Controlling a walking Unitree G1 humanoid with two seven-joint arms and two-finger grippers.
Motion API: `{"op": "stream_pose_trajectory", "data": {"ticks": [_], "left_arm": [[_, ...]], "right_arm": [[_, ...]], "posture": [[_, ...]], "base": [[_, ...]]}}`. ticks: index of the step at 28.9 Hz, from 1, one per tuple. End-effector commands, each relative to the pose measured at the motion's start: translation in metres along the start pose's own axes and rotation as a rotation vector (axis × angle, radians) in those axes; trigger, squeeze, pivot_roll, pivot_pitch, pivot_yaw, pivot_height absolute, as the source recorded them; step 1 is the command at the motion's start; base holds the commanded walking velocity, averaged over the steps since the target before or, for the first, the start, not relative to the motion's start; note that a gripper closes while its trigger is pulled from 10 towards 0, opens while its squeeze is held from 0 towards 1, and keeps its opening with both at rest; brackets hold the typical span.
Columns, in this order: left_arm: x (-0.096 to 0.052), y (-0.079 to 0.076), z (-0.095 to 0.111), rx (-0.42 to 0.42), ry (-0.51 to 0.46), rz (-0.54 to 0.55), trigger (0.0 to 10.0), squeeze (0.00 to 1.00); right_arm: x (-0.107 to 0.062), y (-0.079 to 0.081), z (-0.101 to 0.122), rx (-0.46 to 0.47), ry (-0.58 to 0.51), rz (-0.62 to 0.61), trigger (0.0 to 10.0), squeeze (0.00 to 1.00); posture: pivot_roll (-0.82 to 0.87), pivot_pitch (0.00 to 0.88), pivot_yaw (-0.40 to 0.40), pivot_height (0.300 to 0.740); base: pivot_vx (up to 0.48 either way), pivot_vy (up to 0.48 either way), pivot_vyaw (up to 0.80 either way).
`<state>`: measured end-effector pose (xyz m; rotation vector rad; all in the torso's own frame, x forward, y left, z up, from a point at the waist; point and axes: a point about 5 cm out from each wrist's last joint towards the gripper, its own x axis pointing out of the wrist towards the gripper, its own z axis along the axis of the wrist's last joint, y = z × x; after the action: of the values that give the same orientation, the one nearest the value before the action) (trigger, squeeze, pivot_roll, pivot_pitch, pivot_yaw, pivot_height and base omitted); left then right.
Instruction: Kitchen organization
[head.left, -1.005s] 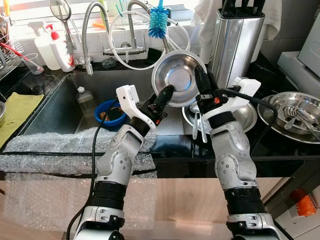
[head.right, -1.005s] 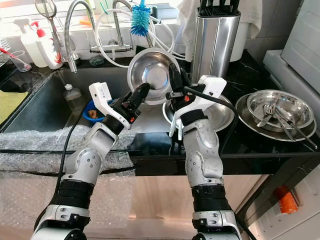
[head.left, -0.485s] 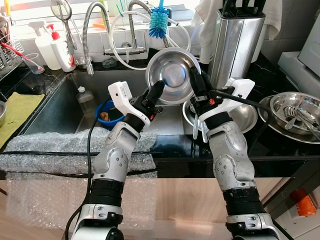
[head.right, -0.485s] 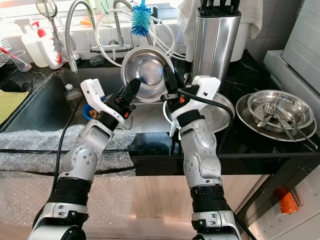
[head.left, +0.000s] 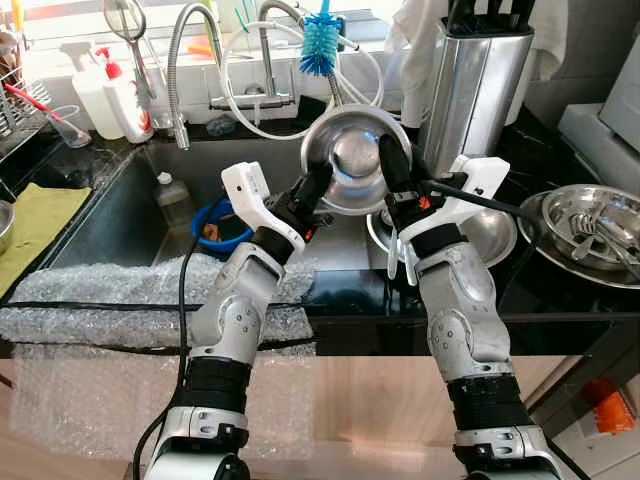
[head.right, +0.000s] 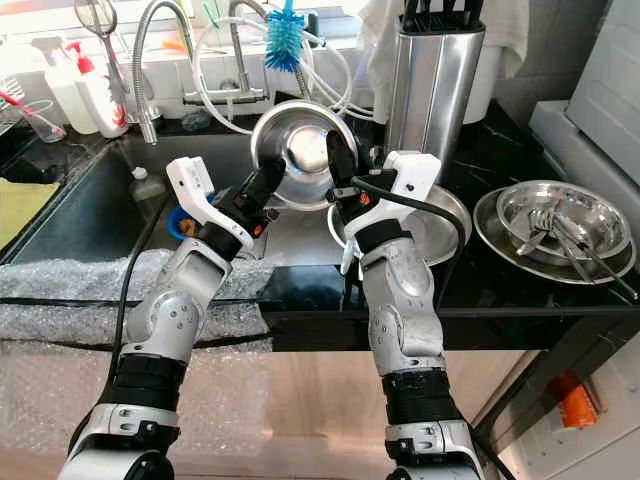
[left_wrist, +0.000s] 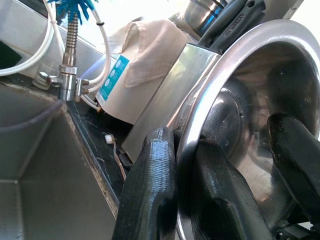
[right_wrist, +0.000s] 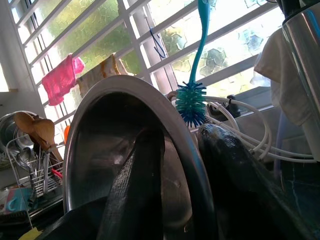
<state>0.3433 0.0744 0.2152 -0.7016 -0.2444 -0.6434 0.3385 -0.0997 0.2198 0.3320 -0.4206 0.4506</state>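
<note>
A round steel bowl (head.left: 352, 158) is held up on edge above the counter beside the sink, its hollow facing me. My left gripper (head.left: 316, 182) is shut on the bowl's left rim. In the left wrist view one black finger (left_wrist: 150, 190) lies outside the rim and the other inside. My right gripper (head.left: 391, 160) is shut on the bowl's right rim. In the right wrist view one finger (right_wrist: 132, 190) lies inside the bowl (right_wrist: 95, 150) and one behind it.
A dark sink (head.left: 110, 225) on the left holds a blue bowl (head.left: 218, 228) and a small bottle (head.left: 170, 198). A steel knife block (head.left: 470, 90) stands behind my right arm. Steel dishes with cutlery (head.left: 585, 215) sit at right. Bubble wrap (head.left: 100, 290) lines the counter's front edge.
The bowl, gripped by both grippers, swung a little to the left and then back to the right. Both grips stay the same.
</note>
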Motion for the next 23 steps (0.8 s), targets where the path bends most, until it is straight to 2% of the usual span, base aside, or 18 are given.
{"op": "stream_pose_trajectory", "data": {"ticks": [1, 12, 13, 19, 23], "left_arm": [[0.002, -0.001, 0.0, 0.019, 0.012, -0.013, 0.0, 0.0], [0.002, 0.0, 0.001, 0.014, 0.0, 0.006, 0.0, 0.0], [0.002, 0.0, 0.001, 0.011, -0.002, 0.009, 0.0, 0.0], [0.002, 0.003, 0.0, -0.006, -0.022, 0.048, 0.0, 0.0], [0.003, 0.009, 0.003, -0.006, -0.058, 0.114, 0.0, 0.0]], "right_arm": [[0.004, 0.007, -0.002, 0.0, 0.017, 0.025, 10.0, 1.0], [0.005, 0.01, -0.003, -0.002, 0.018, 0.028, 10.0, 1.0], [0.005, 0.011, -0.002, 0.0, 0.013, 0.033, 10.0, 0.0], [0.007, 0.02, 0.008, 0.032, -0.031, 0.059, 10.0, 0.0], [0.009, 0.026, 0.015, 0.052, -0.061, 0.075, 10.0, 0.0]], "posture": [[-0.01, 0.014, 0.089, 0.74], [-0.01, 0.009, 0.088, 0.74], [-0.02, 0.008, 0.089, 0.74], [-0.02, 0.0, 0.091, 0.74], [-0.02, 0.0, 0.092, 0.74]], "base": [[0.0, 0.0, 0.0], [0.0, 0.0, 0.0], [0.0, 0.0, 0.0], [0.0, 0.0, 0.0], [0.0, 0.0, 0.0]]}}
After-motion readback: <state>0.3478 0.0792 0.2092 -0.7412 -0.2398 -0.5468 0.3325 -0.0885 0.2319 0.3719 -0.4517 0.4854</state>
